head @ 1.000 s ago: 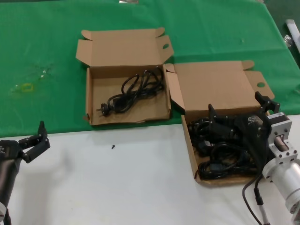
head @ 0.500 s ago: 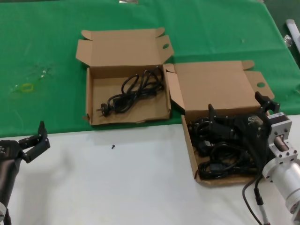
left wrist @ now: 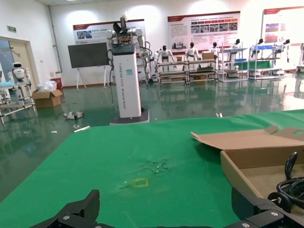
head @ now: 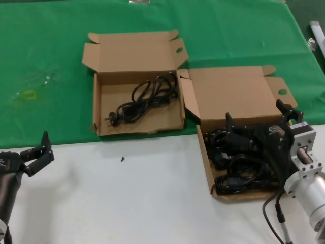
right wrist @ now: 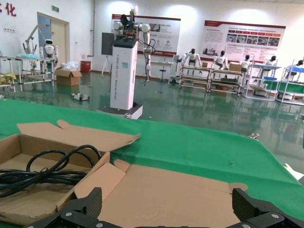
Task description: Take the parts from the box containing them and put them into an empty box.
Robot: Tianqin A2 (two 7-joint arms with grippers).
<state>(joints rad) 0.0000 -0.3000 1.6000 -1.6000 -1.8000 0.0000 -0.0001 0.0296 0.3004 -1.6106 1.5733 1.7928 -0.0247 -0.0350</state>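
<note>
The box containing the parts (head: 207,168) lies at the right, its lid (head: 231,94) open with one ear bent inward. Several black coiled power cords (head: 238,173) fill it. My right gripper (head: 255,113) is open and empty, low over the back of this box; in the right wrist view (right wrist: 171,211) it faces the lid (right wrist: 180,190). The other box (head: 101,109), lid ears flat, lies at the left and holds one black cord (head: 144,99), also seen in the right wrist view (right wrist: 42,171). My left gripper (head: 36,150) is open and empty at the near left.
A green cloth (head: 51,61) covers the far half of the table; the near half is white (head: 127,203). A small black bit (head: 122,159) lies on the white part. A yellow mark (head: 29,94) sits on the cloth. My right arm's cable (head: 277,216) hangs near.
</note>
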